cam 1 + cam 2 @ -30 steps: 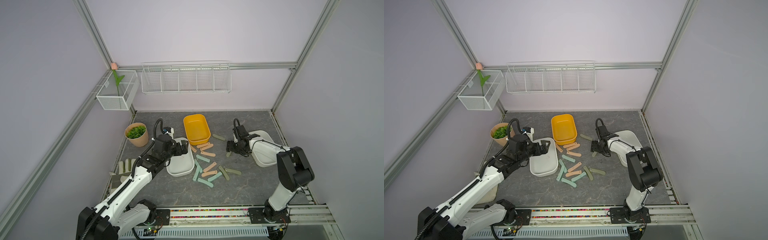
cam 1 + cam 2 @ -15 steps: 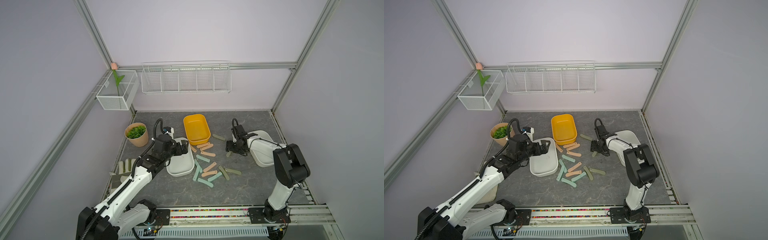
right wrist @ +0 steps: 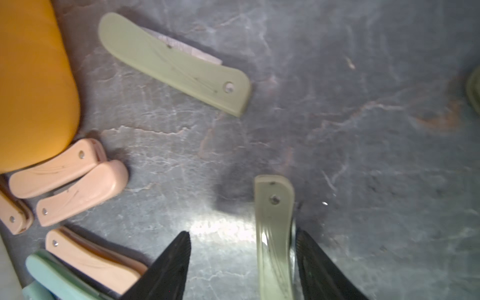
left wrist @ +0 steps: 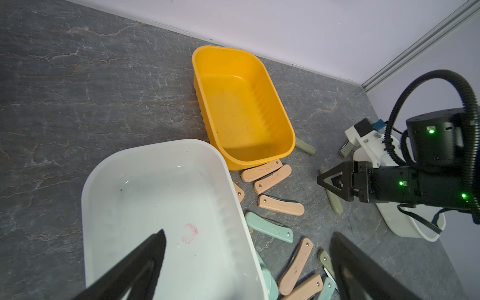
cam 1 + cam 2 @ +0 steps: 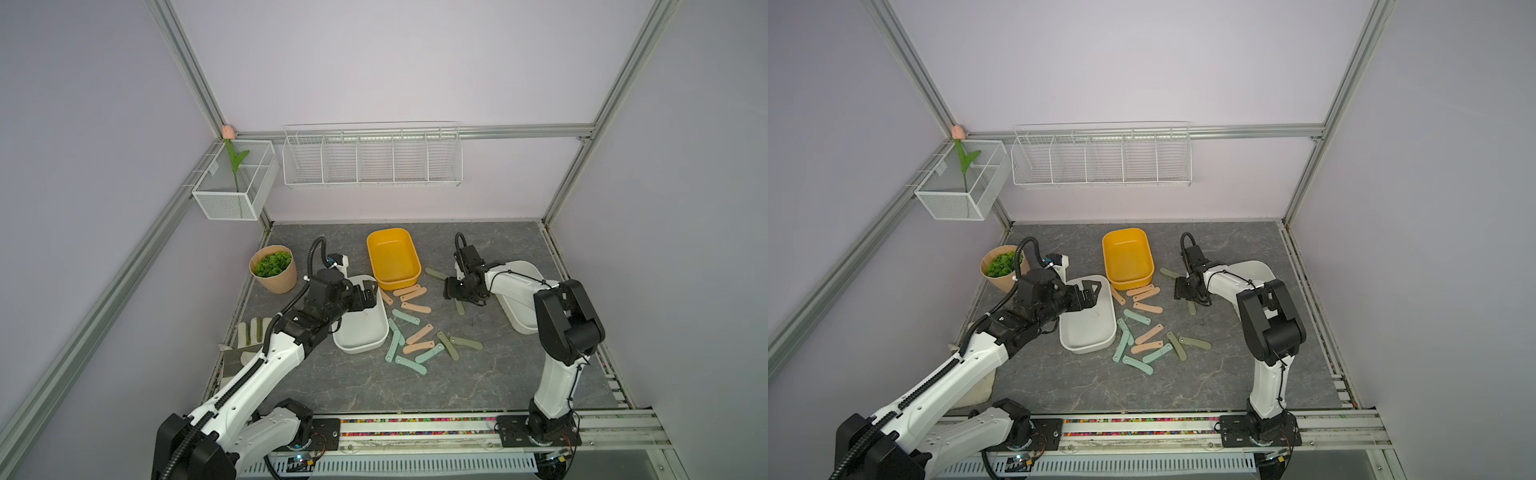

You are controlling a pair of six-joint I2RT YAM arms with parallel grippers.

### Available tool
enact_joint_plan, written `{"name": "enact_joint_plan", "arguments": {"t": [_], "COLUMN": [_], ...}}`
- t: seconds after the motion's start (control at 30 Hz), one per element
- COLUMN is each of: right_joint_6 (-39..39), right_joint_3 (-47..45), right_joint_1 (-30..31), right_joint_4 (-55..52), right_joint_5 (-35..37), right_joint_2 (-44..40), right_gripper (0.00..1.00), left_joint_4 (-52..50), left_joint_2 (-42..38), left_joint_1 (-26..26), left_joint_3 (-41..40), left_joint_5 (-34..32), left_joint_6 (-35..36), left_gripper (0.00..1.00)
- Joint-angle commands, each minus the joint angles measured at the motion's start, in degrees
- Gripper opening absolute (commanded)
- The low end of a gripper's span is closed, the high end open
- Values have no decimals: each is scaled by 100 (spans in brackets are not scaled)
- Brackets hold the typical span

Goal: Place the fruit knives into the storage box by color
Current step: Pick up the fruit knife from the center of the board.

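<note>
The right end effector [image 3: 241, 233] is straddling an olive knife [image 3: 274, 220] that is lying flat on the table [image 5: 519, 374], between the yellow box [image 5: 395, 284] and the right-hand white box [image 5: 524, 328]. Its jaws are standing apart: one finger is sitting right against the knife's edge, while the other is leaving a clear strip of bare table, so nothing is being gripped yet. The left end effector [image 4: 248, 235] is hanging spread wide and empty over the left-hand white box [image 4: 155, 145], which is holding nothing (the yellow one is looking empty too; the arm is hiding most of the third).

The other fruit knives [image 5: 415, 332] are lying loose on the table between the boxes, with peach, mint and olive mixed together. A second olive knife [image 3: 171, 62] is lying near the yellow box.

The step in hand appears to be the pick of this olive knife, with the sorting barely begun. The next move is calling for a square pinch across the knife's narrow width, fingertips low. The knife is thin and flat and may skid or pivot. After that comes a lift toward whichever box is serving for olive.
</note>
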Motion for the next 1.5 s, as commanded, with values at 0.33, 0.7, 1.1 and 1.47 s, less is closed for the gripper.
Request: {"name": "enact_joint_plan", "arguments": {"t": [0.33,0.7,1.1,1.47], "right_joint_6": [-544,-656,-626,-406], "right_joint_3": [-312,-438,-566,-278], "right_joint_1": [106,105,536,577], "right_joint_4": [-500,-305,-405,-711], "right_joint_5": [706,245,255,1311], "right_joint_2": [-488,-255,-227,117], "right_gripper": [78,81,75,73], "left_joint_4": [83,113,145,181], "left_joint_2": [-12,-25,-20,41], "left_joint_1": [-49,-75,-75,-76], "left_joint_3": [97,44,-5,-11], "left_joint_5": [21,12,4,9], "left_joint_6": [-115,-124,-111,-107], "left_gripper": [99,99,99,99]}}
